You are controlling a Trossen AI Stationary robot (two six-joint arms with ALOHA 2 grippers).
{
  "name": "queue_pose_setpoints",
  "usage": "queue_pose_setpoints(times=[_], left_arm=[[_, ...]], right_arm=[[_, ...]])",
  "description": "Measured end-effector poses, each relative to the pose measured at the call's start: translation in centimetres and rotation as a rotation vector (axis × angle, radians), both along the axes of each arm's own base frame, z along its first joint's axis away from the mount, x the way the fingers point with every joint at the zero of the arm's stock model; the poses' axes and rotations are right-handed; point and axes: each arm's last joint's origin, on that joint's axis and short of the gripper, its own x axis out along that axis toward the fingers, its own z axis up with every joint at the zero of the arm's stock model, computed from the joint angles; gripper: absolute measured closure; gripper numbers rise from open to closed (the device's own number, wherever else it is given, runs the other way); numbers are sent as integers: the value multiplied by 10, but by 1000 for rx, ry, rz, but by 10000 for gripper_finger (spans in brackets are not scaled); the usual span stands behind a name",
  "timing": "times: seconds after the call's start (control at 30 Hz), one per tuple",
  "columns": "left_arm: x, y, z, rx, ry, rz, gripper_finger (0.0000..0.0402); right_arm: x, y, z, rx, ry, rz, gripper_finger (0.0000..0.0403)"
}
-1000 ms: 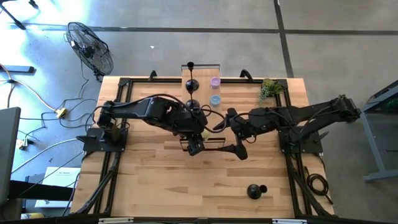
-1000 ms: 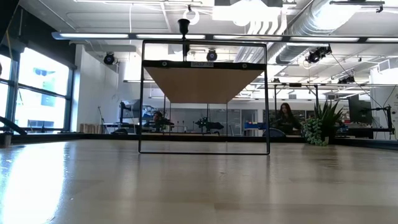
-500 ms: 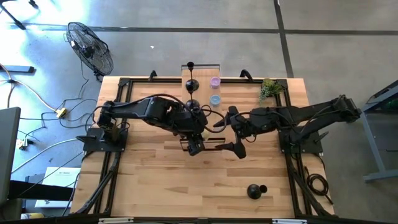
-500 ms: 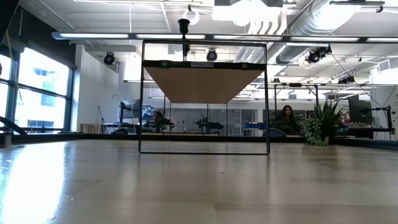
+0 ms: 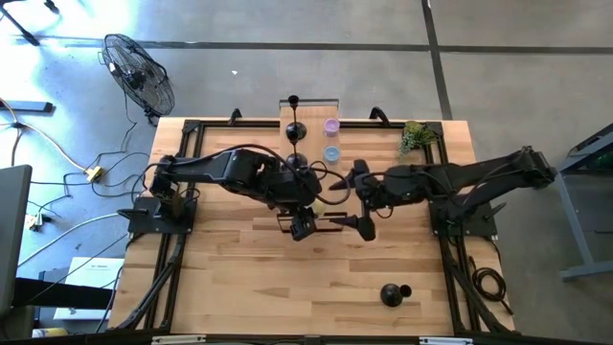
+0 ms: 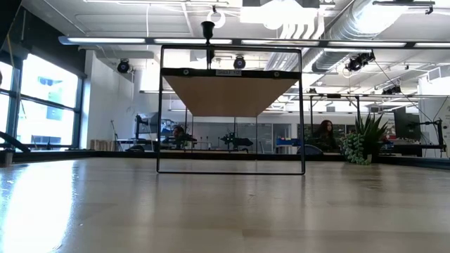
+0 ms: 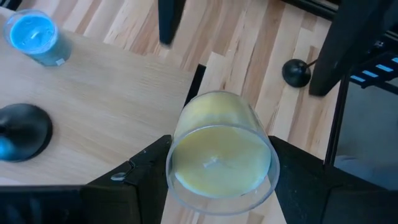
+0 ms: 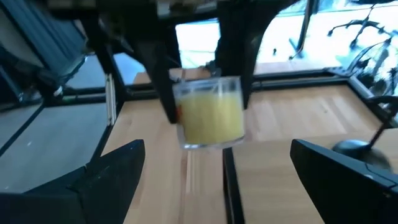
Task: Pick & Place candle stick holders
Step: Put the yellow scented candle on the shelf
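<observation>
The left claw [image 5: 301,227] hangs over the middle of the wooden worktop [image 5: 230,278], clamped on a clear glass jar candle [image 7: 219,152] with pale yellow wax; its two dark fingers [image 7: 134,171] press the glass from either side, and the jar rides clear of the wood. The right claw [image 5: 356,222] sits just beside it, facing it, fingers spread wide with nothing between them. In the right wrist view the yellow candle [image 8: 209,113] hangs straight ahead of that claw, between its parted fingers [image 8: 109,171] but farther out and not touching them.

Beyond the left claw, toward the far edge of the worktop, a raised light-wood shelf [image 5: 308,134] carries two black candle stick holders [image 5: 296,130] in a row. A blue candle [image 5: 331,153] and a purple candle [image 5: 331,126] stand on the same shelf, just beside the holders. In the left wrist view the blue candle [image 7: 34,38] and the rounded base of one holder [image 7: 23,129] sit on that shelf below the held jar.

One more candle stick holder [image 5: 393,293] stands upright near the front edge, well apart from both claws. A small green plant [image 5: 417,136] stands at the far corner beyond the right claw.
</observation>
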Motion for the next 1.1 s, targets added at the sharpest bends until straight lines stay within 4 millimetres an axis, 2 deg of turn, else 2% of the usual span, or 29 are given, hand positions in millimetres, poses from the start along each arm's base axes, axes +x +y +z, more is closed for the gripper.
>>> queue_pose_setpoints(times=[0.27, 1.1], left_arm=[[4, -1, 4, 4, -55, -32, 178], [12, -2, 9, 17, -149, -67, 178]], right_arm=[[10, 3, -9, -12, 20, 31, 6], [12, 3, -8, -18, 1, 38, 8]])
